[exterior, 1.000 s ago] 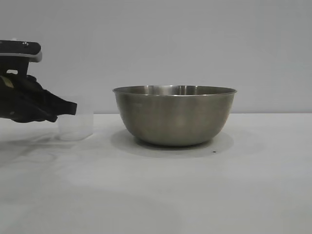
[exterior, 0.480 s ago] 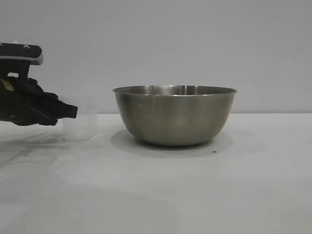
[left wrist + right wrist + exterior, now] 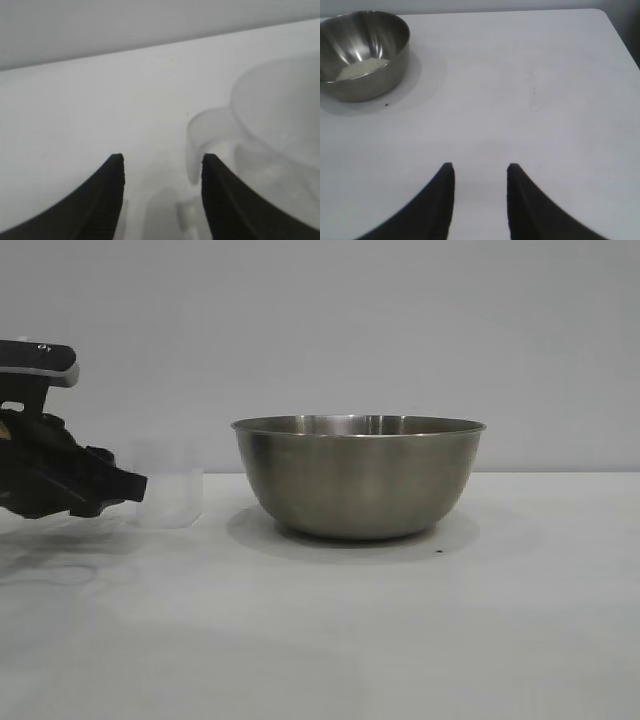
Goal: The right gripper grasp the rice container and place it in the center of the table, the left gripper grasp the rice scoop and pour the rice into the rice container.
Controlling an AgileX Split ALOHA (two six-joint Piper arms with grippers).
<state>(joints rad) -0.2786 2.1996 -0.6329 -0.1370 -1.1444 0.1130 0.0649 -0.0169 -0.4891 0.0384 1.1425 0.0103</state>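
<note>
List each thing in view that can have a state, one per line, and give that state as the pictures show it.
Steel mixing bowl: upright on the table, rice inside.
Plastic measuring cup: upright on the table beside the bowl, held by no gripper, looks empty.
Left gripper: open, fingers clear of the cup's loop handle.
Right gripper: open, empty, over bare table away from the bowl.

Plain pale grey wall (image 3: 400, 330) fills background, bare and evenly lit. Wide white tabletop (image 3: 400, 640) spans full width below, meeting wall along straight level line. Light soft and diffuse, casting faint grey shadows on tabletop surface. In right wrist view, tabletop's rounded far corner (image 3: 600, 15) shows, with dark strip beyond its edge.
</note>
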